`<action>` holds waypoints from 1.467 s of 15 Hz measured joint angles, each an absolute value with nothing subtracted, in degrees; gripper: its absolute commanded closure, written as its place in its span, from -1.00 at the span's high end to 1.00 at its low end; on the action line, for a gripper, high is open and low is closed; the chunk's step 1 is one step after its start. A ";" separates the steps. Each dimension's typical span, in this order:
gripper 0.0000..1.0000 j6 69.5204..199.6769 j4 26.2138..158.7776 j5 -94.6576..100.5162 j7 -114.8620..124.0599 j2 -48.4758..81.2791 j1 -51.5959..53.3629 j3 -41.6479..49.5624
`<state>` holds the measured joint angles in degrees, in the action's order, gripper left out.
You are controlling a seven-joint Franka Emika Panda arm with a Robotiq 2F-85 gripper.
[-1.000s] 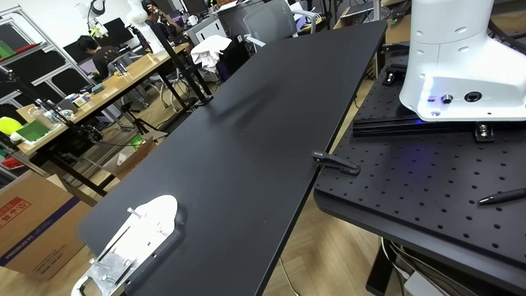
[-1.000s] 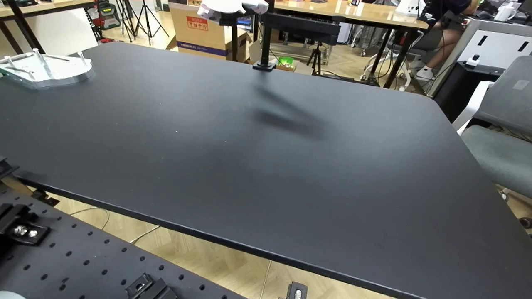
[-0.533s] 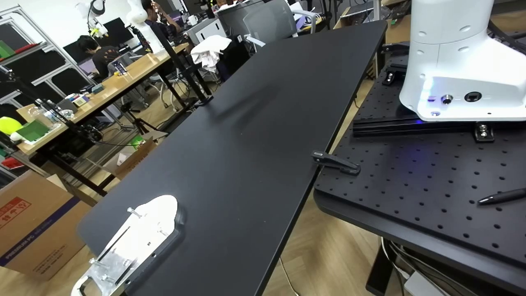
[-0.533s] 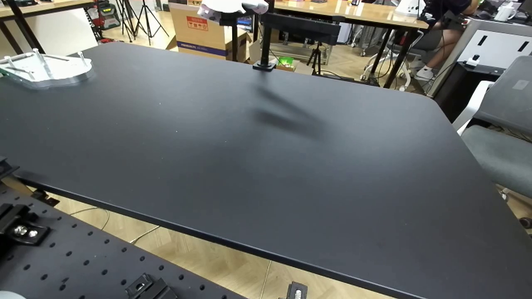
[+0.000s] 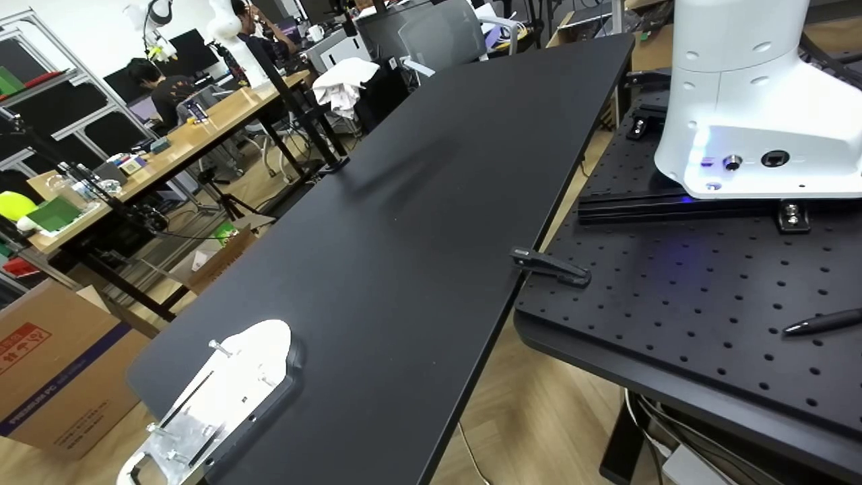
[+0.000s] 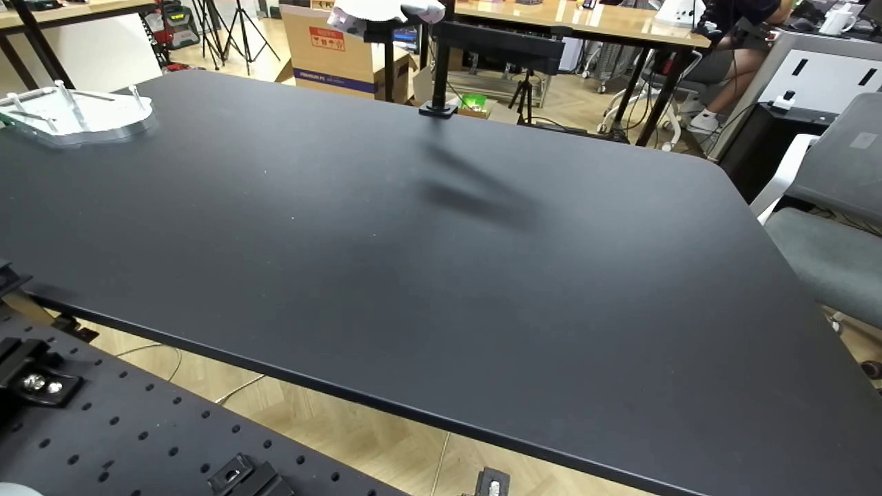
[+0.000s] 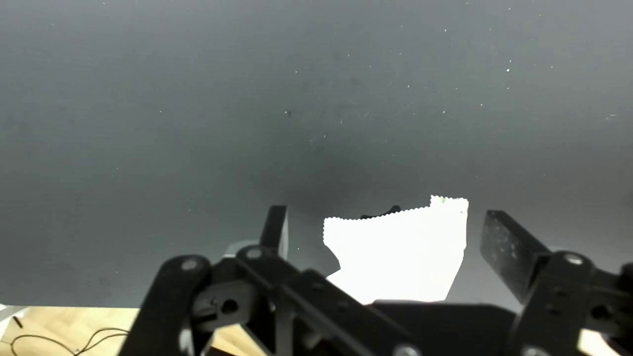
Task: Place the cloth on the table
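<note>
In the wrist view my gripper (image 7: 387, 230) is open, its two black fingers wide apart with nothing between them touched. A white, overexposed cloth (image 7: 400, 252) with a scalloped edge shows in the gap between the fingers; its lower part is hidden behind the gripper body. A white cloth also shows raised beside a black post in both exterior views (image 5: 345, 84) (image 6: 372, 8), cut off by the top edge in one of them. Dark tips that look like my fingers (image 5: 348, 23) enter at the top above it. The black table (image 6: 344, 275) lies below.
A black post (image 6: 439, 83) with a horizontal bar (image 6: 503, 45) is fixed at the table's far edge. A clear plate with pegs (image 5: 236, 384) lies at one end of the table. A black clamp (image 5: 551, 266) bridges the table and the perforated robot base (image 5: 707, 289). A chair (image 6: 827, 227) stands beyond.
In an exterior view, dark tips that look like my fingers have stayed at the same height at the top of the picture, near the white cloth. The cloth, post and table have not visibly moved.
</note>
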<state>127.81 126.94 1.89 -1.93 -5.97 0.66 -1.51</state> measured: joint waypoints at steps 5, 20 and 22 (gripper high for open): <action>1.00 131.03 124.27 2.65 -2.13 -1.29 -0.05 -0.66; -0.50 130.37 108.84 3.46 -4.52 14.57 0.87 -1.31; -0.75 129.71 108.11 3.45 -4.63 15.04 0.94 -1.44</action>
